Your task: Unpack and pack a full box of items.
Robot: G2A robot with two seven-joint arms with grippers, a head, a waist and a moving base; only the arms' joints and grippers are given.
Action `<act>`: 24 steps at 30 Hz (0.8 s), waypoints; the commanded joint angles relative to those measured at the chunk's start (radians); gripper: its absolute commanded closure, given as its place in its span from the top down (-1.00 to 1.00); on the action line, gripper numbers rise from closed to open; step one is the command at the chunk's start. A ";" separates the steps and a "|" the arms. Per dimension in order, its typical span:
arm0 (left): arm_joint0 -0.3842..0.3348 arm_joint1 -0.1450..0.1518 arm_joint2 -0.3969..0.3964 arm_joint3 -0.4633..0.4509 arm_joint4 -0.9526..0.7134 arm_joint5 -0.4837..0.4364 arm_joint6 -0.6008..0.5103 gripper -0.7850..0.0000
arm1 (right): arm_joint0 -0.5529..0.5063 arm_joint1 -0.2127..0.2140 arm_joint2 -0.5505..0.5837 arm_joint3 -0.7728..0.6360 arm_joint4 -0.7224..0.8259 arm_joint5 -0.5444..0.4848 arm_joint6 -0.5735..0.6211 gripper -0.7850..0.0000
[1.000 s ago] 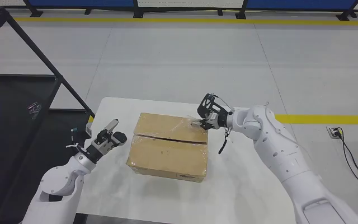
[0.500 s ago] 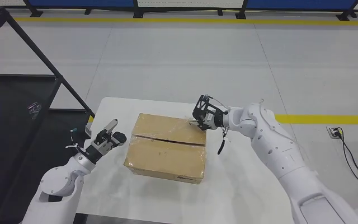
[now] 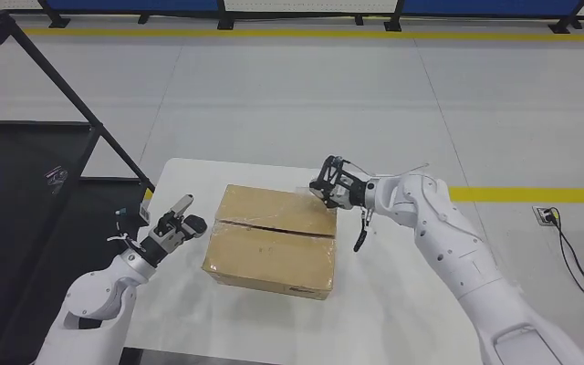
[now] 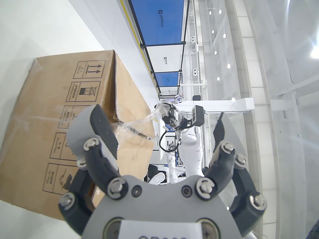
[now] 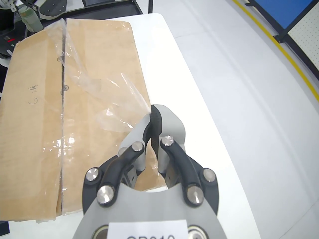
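A closed brown cardboard box (image 3: 274, 239) lies in the middle of the white table (image 3: 401, 310); its two top flaps meet in a seam. Clear sealing tape (image 5: 99, 88) is partly peeled up from the box (image 5: 37, 105) top. My right gripper (image 3: 321, 188) (image 5: 150, 118) is over the box's far right corner, shut on the loose end of that tape. My left gripper (image 3: 181, 219) (image 4: 159, 125) hangs open just off the box's left end (image 4: 57, 125), touching nothing. The lifted tape (image 4: 139, 121) stretches toward the right gripper.
A black frame rack (image 3: 55, 173) stands left of the table, close to my left arm. A black cable (image 3: 362, 233) dangles from my right wrist beside the box. Bare tabletop lies in front of and right of the box.
My right gripper has shifted slightly left and back along the box's far right corner, pulling the tape up with it. The box has turned a little. The left arm has stayed still.
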 commanded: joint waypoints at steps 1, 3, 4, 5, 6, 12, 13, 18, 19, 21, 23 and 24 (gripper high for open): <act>-0.005 0.000 0.008 0.009 0.008 0.004 0.000 1.00 | -0.016 0.011 0.015 -0.026 -0.025 -0.030 -0.052 -1.00; -0.012 -0.001 0.016 0.022 0.016 0.009 0.002 1.00 | -0.032 0.022 0.030 -0.050 -0.054 -0.055 -0.094 -1.00; -0.016 -0.001 0.022 0.028 0.019 0.011 0.003 1.00 | -0.040 0.028 0.037 -0.063 -0.070 -0.062 -0.111 -1.00; -0.020 -0.002 0.027 0.034 0.019 0.012 0.002 1.00 | -0.049 0.033 0.044 -0.078 -0.085 -0.072 -0.129 -1.00; -0.023 -0.002 0.033 0.038 0.022 0.012 0.001 1.00 | -0.058 0.038 0.051 -0.094 -0.098 -0.081 -0.149 -1.00; -0.030 -0.005 0.058 0.040 0.029 0.008 -0.006 1.00 | -0.118 0.066 0.095 -0.193 -0.170 -0.097 -0.250 -1.00; -0.029 -0.005 0.061 0.037 0.029 0.008 -0.009 1.00 | -0.129 0.070 0.103 -0.212 -0.181 -0.091 -0.265 -1.00; -0.027 -0.006 0.074 0.025 0.035 0.005 -0.017 1.00 | -0.179 0.084 0.133 -0.296 -0.210 -0.045 -0.293 -1.00; -0.026 -0.006 0.075 0.024 0.035 0.005 -0.019 1.00 | -0.188 0.086 0.138 -0.310 -0.212 -0.035 -0.294 -1.00; -0.025 -0.006 0.077 0.020 0.033 0.005 -0.023 1.00 | -0.203 0.088 0.145 -0.339 -0.212 -0.022 -0.297 -1.00; -0.023 -0.006 0.080 0.018 0.031 0.005 -0.029 1.00 | -0.215 0.090 0.151 -0.365 -0.214 -0.006 -0.296 -1.00; -0.021 -0.006 0.083 0.016 0.032 0.005 -0.031 1.00 | -0.220 0.091 0.154 -0.377 -0.215 0.001 -0.296 -1.00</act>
